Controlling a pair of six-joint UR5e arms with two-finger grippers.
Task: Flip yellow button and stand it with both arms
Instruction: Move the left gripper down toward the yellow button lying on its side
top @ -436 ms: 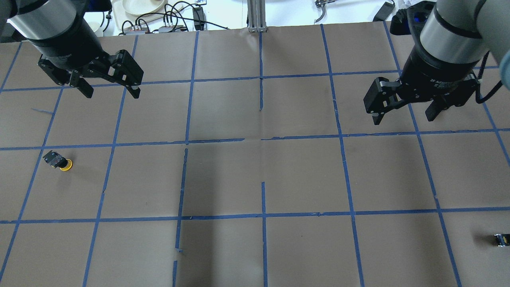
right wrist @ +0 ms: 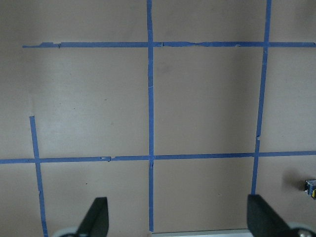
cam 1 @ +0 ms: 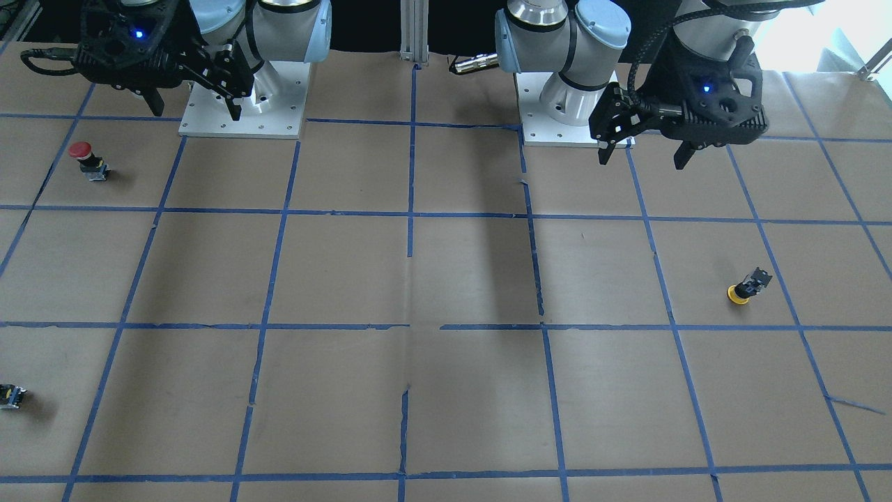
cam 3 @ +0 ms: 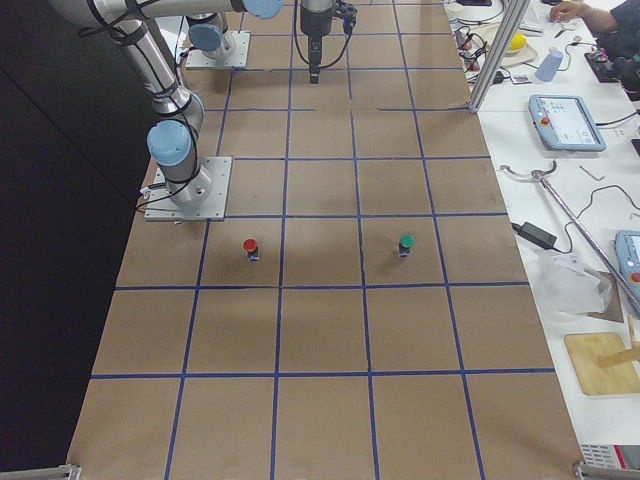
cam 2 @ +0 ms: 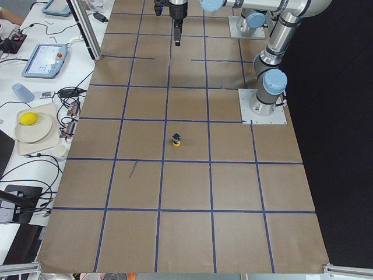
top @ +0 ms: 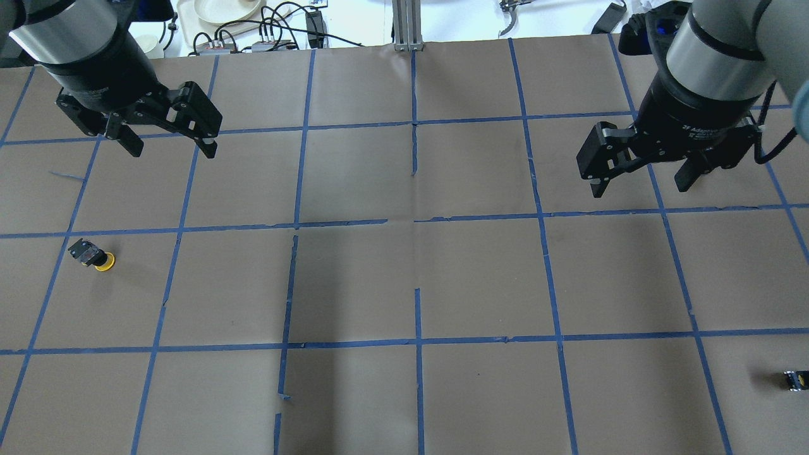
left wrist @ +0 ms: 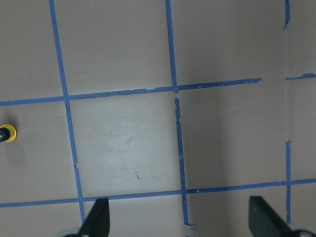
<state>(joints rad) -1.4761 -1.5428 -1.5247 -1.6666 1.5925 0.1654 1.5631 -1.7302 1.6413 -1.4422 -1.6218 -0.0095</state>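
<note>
From above, the left hand (top: 173,151) has slid a tiny bit toward the left since a moment ago. The right hand (top: 639,188) and the yellow button (top: 93,254) have not moved. Both hands hang over the bench (top: 404,278) with their fingers spread wide, holding nothing. The button lies tipped over at the left of the picture. Its round yellow cap points to the lower right and its black body to the upper left. It is well apart from the left hand, lower down and more to the left. A tiny black block (top: 795,380) sits at the lower right edge.

From the front, the button is at the right, cap to the lower left. The left hand is above it, near the top, with a blue light on. A red button (cam 1: 88,160) stands at the upper left.

From the left end, the button is in the middle of the bench. Its black body shows above the yellow cap.

From the right end, the red button and a green button (cam 3: 406,243) stand side by side, well apart.

The left wrist camera shows two spread fingers (left wrist: 96,222) at the bottom. The yellow cap peeks in at the left edge.

The right wrist camera shows spread fingers too, and the tiny block at the right edge.
</note>
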